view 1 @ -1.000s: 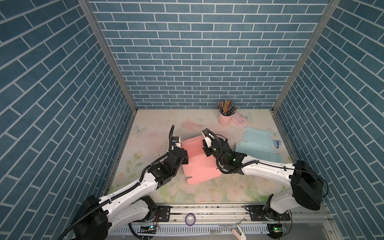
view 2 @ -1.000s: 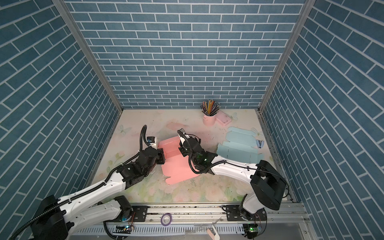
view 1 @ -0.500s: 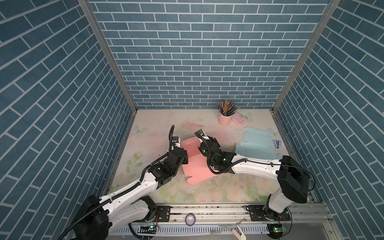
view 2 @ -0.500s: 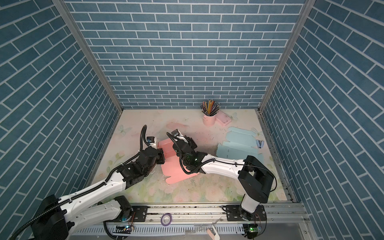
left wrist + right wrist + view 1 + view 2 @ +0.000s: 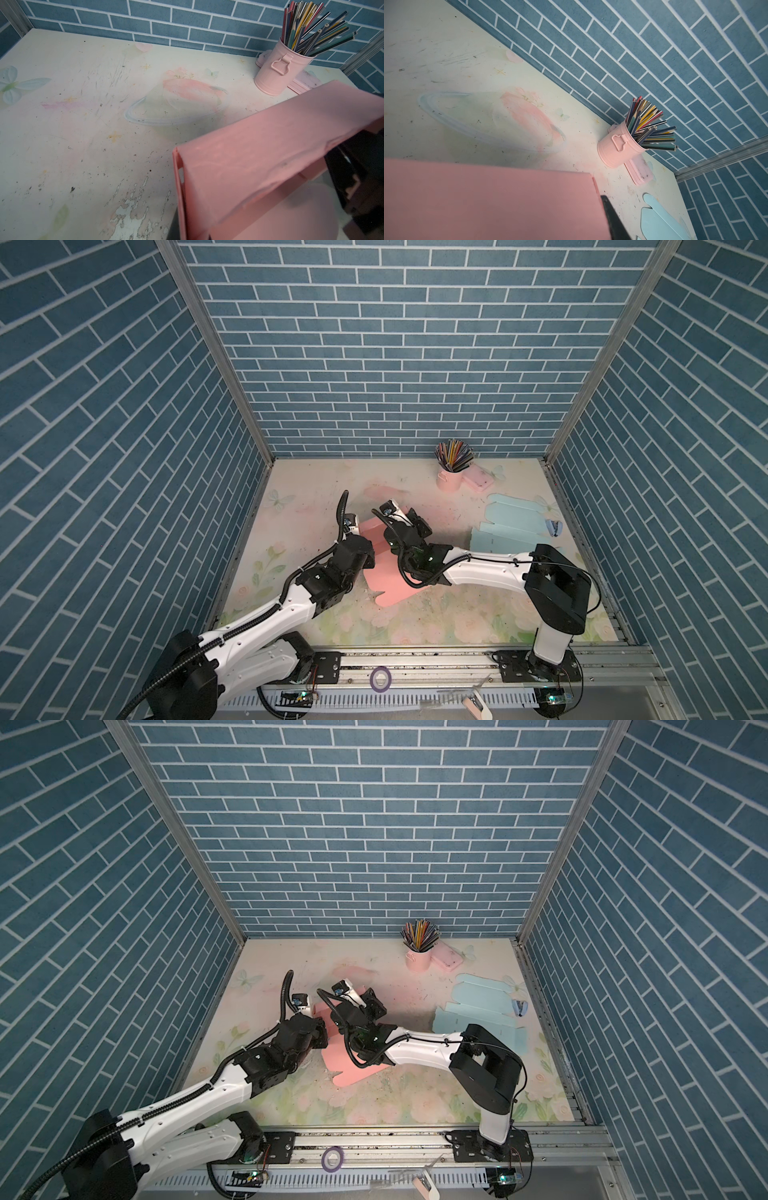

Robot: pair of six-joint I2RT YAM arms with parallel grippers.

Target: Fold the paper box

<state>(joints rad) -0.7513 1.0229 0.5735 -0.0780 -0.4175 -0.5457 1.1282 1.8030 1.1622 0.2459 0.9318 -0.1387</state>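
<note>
The pink paper box (image 5: 390, 580) (image 5: 353, 1065) lies mid-table, partly folded, with its back panel raised. My left gripper (image 5: 368, 547) (image 5: 322, 1029) is pressed to the box's left side. In the left wrist view the pink side wall (image 5: 259, 155) runs down into the hidden jaws, so I take them to be shut on it. My right gripper (image 5: 411, 520) (image 5: 370, 1000) sits at the top of the raised back panel. In the right wrist view one dark finger (image 5: 612, 220) shows beside the pink panel's (image 5: 488, 197) edge. The other finger is hidden behind the panel.
A pink cup of pencils (image 5: 451, 477) and a flat pink case (image 5: 480, 480) stand at the back. Flat light-blue box blanks (image 5: 511, 526) lie at the right, with a small blue object (image 5: 555, 527) by the right wall. Brick walls enclose three sides.
My right gripper has turned at the top of the pink box's back panel, its fingers hardly moving while its wrist swung left, and its arm has swung in. The left arm has not moved.
</note>
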